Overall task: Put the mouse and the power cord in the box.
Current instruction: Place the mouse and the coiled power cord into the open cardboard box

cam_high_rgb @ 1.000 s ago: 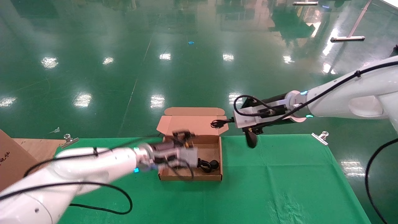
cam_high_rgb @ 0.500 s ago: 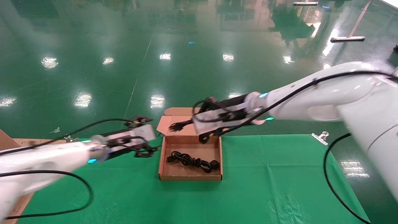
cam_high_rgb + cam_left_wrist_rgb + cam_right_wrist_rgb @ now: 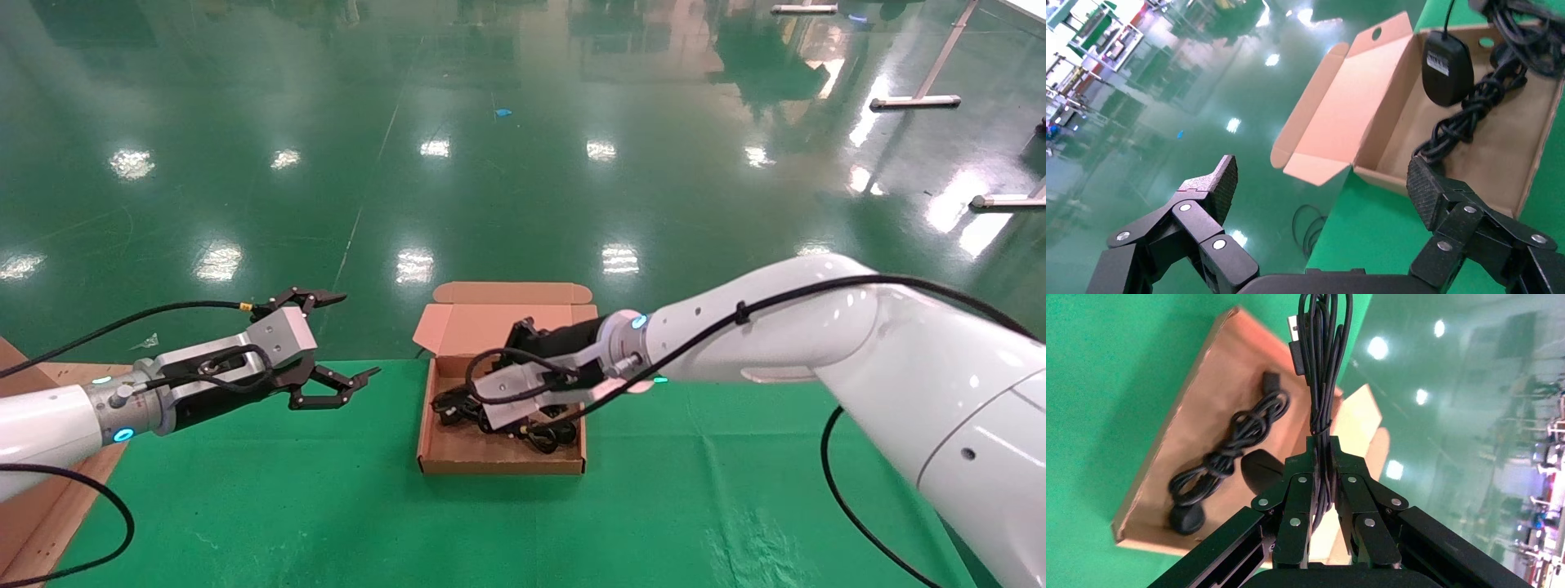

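The box (image 3: 500, 467) lies open on the green table, its lid (image 3: 507, 322) standing at the far side. The power cord (image 3: 549, 438) lies coiled on the box floor (image 3: 1468, 116) (image 3: 1223, 453). My right gripper (image 3: 451, 406) (image 3: 1324, 441) hangs over the box, shut on the bundled cable of the mouse. The mouse (image 3: 1447, 61) (image 3: 1260, 468) dangles under it inside the box (image 3: 1229, 386), white label showing; my right wrist hides it in the head view. My left gripper (image 3: 359, 333) (image 3: 1321, 177) is open and empty, left of the box (image 3: 1379, 177).
The green cloth (image 3: 695, 490) covers the table; its far edge runs just behind the box. A wooden board (image 3: 49, 506) and the corner of a brown carton (image 3: 8, 351) sit at the left edge. Shiny green floor lies beyond.
My left gripper left the power cord in the box and drew back to the left, open. My right arm swung in from the right and lowered the mouse into the box.
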